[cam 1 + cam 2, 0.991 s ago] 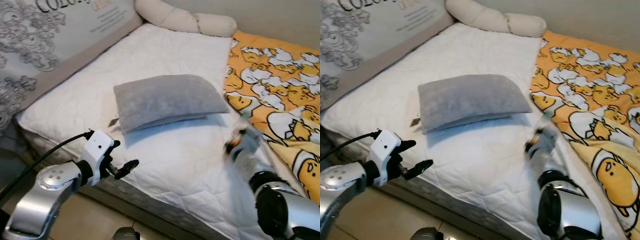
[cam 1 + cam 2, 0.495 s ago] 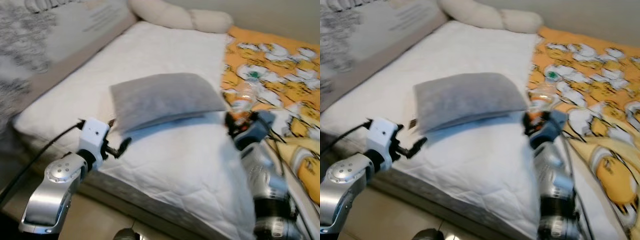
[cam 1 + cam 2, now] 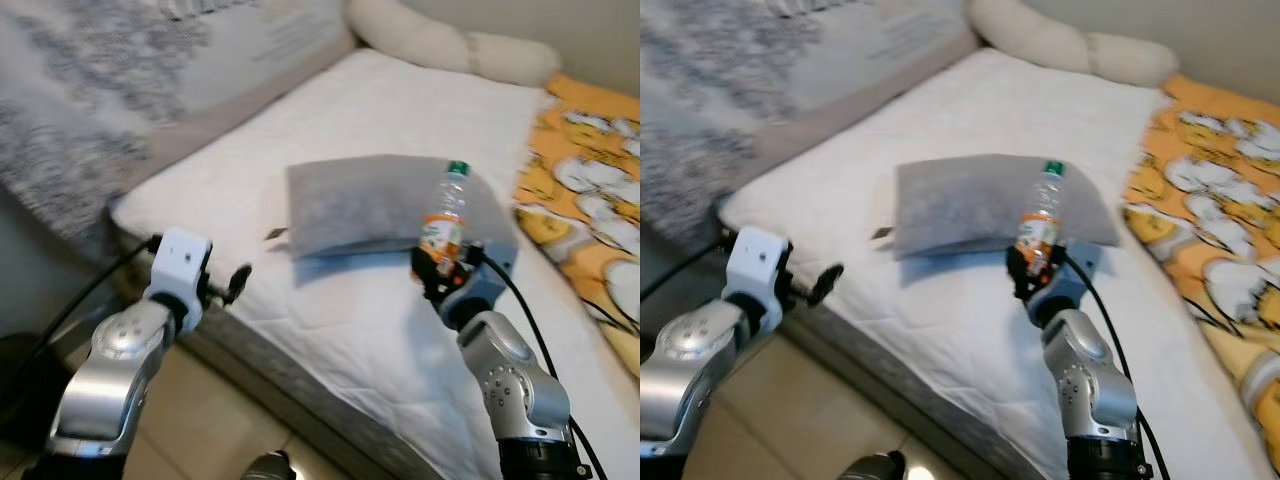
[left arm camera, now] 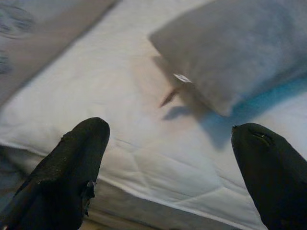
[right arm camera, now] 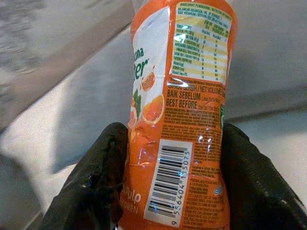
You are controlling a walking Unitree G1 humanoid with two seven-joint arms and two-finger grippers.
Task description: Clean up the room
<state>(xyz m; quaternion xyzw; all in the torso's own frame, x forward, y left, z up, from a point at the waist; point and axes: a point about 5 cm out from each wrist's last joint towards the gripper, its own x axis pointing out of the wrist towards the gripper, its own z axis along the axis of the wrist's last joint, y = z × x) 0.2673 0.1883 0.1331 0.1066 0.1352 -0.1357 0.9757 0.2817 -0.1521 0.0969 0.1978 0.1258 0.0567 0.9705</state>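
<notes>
Right wrist view shows the right gripper (image 5: 170, 184) clenched around an orange-labelled bottle (image 5: 184, 105). In the head views the bottle stands upright above the mattress (image 3: 400, 330), at five o'clock of the grey pillow (image 3: 370, 200). The left gripper (image 4: 175, 158) hangs spread apart at the mattress's eight-o'clock edge.

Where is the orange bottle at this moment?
The orange bottle stands upright in the right gripper, held above the white mattress just in front of the grey pillow.

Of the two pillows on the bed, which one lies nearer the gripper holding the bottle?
The flat grey pillow, mid-mattress just beyond the right gripper and its bottle. The cream bolster pillow lies far back at the wall.
</notes>
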